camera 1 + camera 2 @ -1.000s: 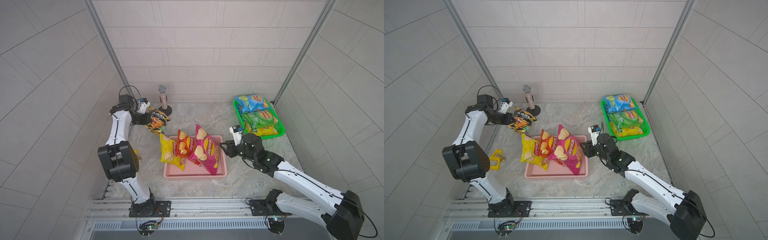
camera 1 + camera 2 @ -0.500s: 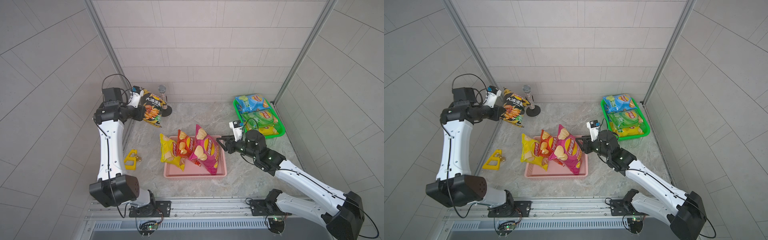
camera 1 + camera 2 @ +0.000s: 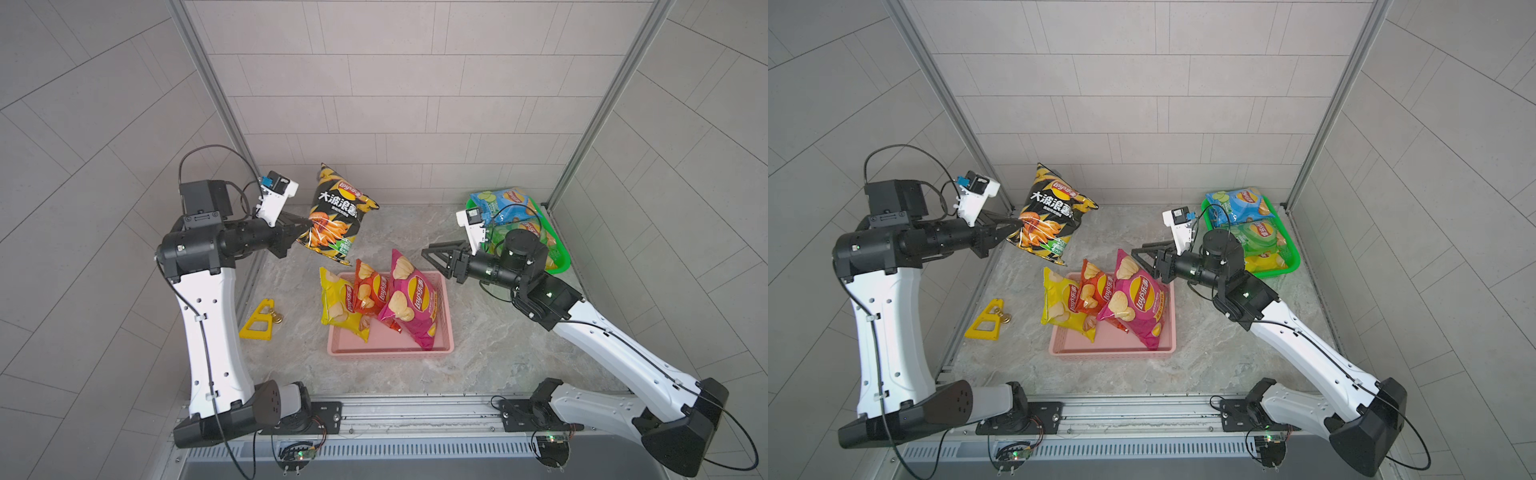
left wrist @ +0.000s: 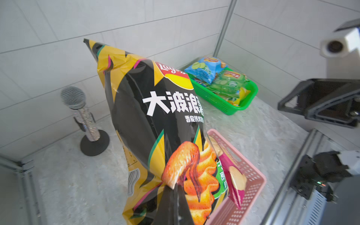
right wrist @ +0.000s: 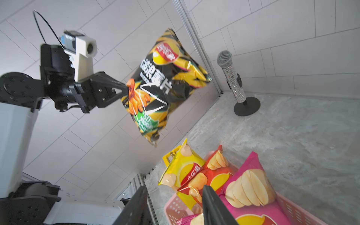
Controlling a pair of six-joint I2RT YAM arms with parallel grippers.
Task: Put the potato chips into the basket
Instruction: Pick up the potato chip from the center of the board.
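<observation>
The left gripper [image 3: 305, 230] is pressed together on the lower edge of the black chips bag [image 3: 336, 216], which hangs in the air just in front of its fingertips. The pink basket [image 3: 390, 353] is lower, ahead of this gripper, and it holds the yellow bag [image 3: 336, 303], red bag [image 3: 372, 291] and magenta bag [image 3: 411, 303]. The right gripper [image 3: 428, 249] is spread and empty, near the top of the magenta bag. Behind it is the green basket [image 3: 561, 262] with more bags.
</observation>
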